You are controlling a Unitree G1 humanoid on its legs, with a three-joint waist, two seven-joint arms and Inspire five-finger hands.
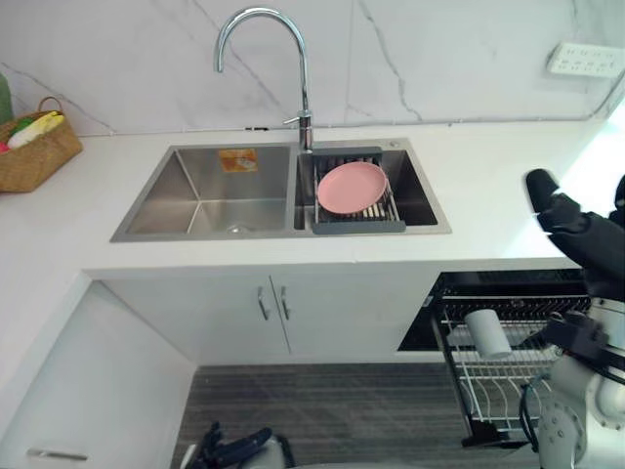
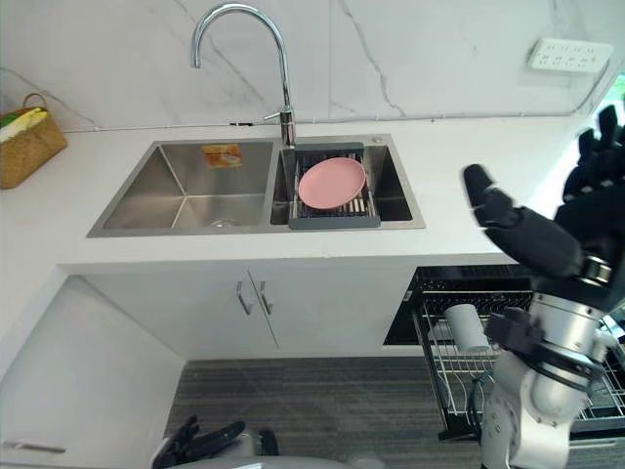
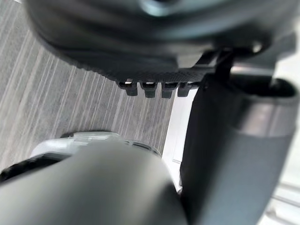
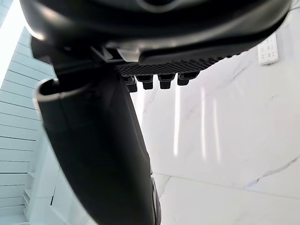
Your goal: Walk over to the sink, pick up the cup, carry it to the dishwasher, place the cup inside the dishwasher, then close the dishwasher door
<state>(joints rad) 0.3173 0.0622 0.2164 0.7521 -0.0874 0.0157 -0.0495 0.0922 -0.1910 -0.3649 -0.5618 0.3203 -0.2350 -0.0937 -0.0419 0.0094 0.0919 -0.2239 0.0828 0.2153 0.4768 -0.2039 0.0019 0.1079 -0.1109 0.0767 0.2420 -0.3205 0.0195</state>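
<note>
Resting in the pulled-out dishwasher rack (image 1: 500, 383), near its left edge: white cup (image 1: 486, 332). Right hand (image 2: 552, 234) raised over the counter's (image 1: 488, 186) right edge, fingers straight, holding nothing. Left hand (image 2: 202, 440) low over the floor, fingers relaxed, empty.

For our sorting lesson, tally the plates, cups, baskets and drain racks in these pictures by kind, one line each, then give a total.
Plates: 1, the pink plate
Cups: 1, the white cup
Baskets: 1, the wicker basket
Drain racks: 1, the dark drain rack under the plate
Total: 4
</note>
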